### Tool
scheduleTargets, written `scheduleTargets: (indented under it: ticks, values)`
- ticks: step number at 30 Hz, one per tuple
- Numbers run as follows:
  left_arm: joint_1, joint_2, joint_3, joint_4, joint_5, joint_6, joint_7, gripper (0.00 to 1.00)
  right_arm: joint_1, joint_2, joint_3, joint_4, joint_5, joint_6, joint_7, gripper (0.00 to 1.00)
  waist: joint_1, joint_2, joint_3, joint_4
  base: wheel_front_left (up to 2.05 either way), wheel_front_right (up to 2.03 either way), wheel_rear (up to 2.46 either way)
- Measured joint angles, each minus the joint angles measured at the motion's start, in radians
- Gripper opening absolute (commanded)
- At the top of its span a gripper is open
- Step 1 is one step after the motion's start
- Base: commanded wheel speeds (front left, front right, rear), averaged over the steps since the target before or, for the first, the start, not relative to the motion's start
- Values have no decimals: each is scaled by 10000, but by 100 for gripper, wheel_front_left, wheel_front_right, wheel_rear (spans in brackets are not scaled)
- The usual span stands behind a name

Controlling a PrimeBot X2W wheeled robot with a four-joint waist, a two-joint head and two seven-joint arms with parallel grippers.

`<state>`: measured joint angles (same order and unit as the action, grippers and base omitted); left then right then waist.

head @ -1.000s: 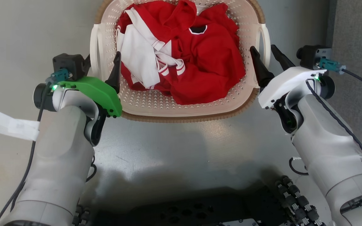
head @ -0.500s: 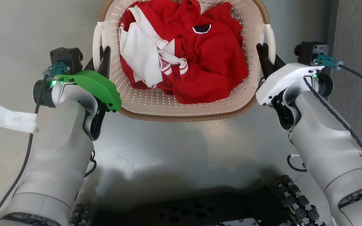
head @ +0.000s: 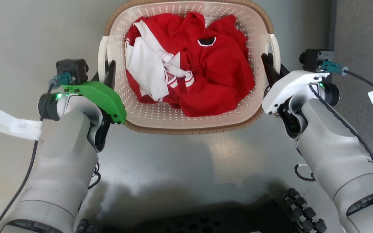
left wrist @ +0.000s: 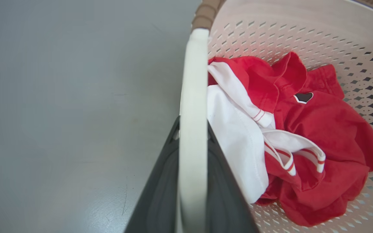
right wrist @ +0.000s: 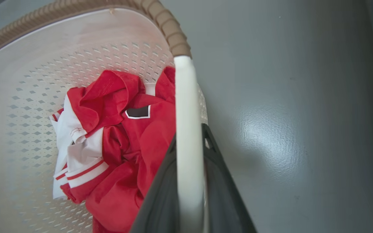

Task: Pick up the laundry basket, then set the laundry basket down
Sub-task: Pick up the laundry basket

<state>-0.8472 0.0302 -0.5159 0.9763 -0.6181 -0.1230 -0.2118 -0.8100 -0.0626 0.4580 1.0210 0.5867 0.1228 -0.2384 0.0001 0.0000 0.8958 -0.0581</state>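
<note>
So far, left grip: the left gripper (left wrist: 192,123) has its fingers (left wrist: 160,194) clenched on the left handle (left wrist: 193,81), one dark finger touching each side of the white bar.
Right grip: the right gripper (right wrist: 189,134) is clamped the same way on the right handle (right wrist: 185,97), with the bar running up between its fingers (right wrist: 225,200).
Arms: seen from the head, the green-shelled wrist (head: 99,95) reaches in from 7 o'clock and the white-shelled wrist (head: 288,85) from 5 o'clock.
Done: both handles are taken, so the grasp looks complete.
Unsure: the underside is hidden, so I cannot tell whether the bottom has left the floor (head: 180,168).
Left to do: probably most of the lift, then the lowering and letting go.
Place: the laundry basket (head: 173,113) sits at 12 o'clock ahead of the robot, between the two grippers, with a handle at its 9 o'clock side and another at its 3 o'clock side.
Look: cream-white plastic, a rounded rectangle, with walls pierced by rows of small holes and a brown woven-look rim (head: 189,125) around the top.
Tilt: it looks about level, with neither handle plainly higher.
Load: red clothes (head: 219,74) lie heaped inside, and a white piece (head: 144,71) with red stripes sits at the 9 o'clock side of the heap.
Fill: the heap lies well below the rim, so nothing seems likely to spill if both arms rise together.
</note>
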Motion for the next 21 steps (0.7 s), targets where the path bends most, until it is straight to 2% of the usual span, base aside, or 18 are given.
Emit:
scheduleTargets:
  ticks: [8,21]
  values:
    - [136,-38,-261,366,-616,0,196,0,41,25,353,347,401,0,38,0,-1,0,-842,-43,0,0,0]
    - [625,-58,-617,679,-1350,-2,685,0,373,29,989,623,1030,-2,769,0,-1,0,-2520,-72,0,0,0]
